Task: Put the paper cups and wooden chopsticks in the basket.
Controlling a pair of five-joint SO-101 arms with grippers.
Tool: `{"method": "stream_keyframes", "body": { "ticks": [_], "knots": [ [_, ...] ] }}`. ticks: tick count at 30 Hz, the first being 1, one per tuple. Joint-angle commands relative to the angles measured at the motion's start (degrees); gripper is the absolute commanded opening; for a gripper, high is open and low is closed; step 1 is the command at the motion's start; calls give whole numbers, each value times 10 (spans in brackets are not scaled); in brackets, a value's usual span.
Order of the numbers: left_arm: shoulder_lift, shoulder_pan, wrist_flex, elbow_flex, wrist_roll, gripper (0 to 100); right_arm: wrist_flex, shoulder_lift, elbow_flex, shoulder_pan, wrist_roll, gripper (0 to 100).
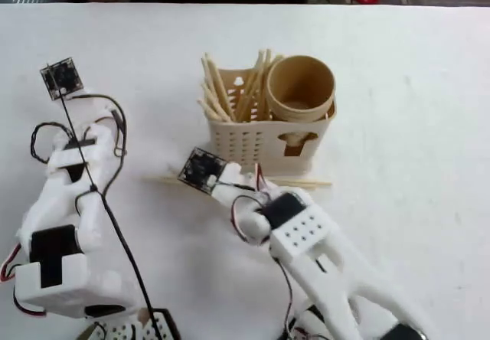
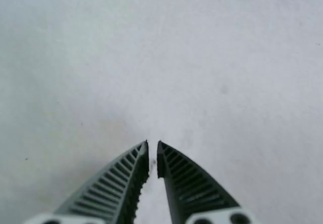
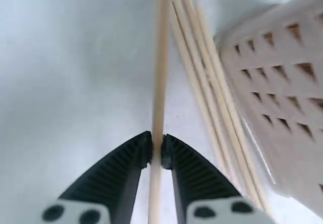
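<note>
Wooden chopstick point(image 3: 160, 82) pinched in right gripper point(image 3: 157, 151), beside loose chopsticks point(image 3: 212, 98) on table point(image 3: 75, 57), just beside basket point(image 3: 282, 108). Light, stiff, slick, likely pivots: grip near mid-length. Left gripper point(image 2: 153, 156) pressed together, holding nothing

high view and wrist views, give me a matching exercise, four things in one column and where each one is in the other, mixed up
Things
1. paper cups
2. left hand
3. right hand
4. loose chopsticks

Places or states
a. shut on a single chopstick
b. lying on the table along the basket wall
c. standing inside the basket
d. shut, over bare table

Pairs: 1-c, 2-d, 3-a, 4-b
</note>
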State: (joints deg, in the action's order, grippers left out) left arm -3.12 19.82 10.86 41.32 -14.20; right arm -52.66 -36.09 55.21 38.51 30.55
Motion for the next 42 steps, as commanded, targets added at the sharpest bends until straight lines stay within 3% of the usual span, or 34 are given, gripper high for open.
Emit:
{"method": "stream_keyframes", "body": {
  "ticks": [1, 10, 21, 31, 38, 42],
  "knots": [
    [3, -8, -14, -33, 6, 50, -29, -108, -4, -4, 3, 17],
    [2, -15, -31, -26, 40, 50, -16, -399, -17, -4, 3, 17],
    [-41, -15, -35, -55, 41, 50, 298, -458, -17, -6, 4, 18],
    [-57, -13, -34, -63, 41, 50, 423, -255, -84, -7, 3, 18],
    [-58, -13, -34, -62, 41, 50, 434, -88, -215, -7, 1, 18],
    [-58, -13, -34, -62, 41, 50, 438, -42, -218, -9, -89, 18]
  ]
}}
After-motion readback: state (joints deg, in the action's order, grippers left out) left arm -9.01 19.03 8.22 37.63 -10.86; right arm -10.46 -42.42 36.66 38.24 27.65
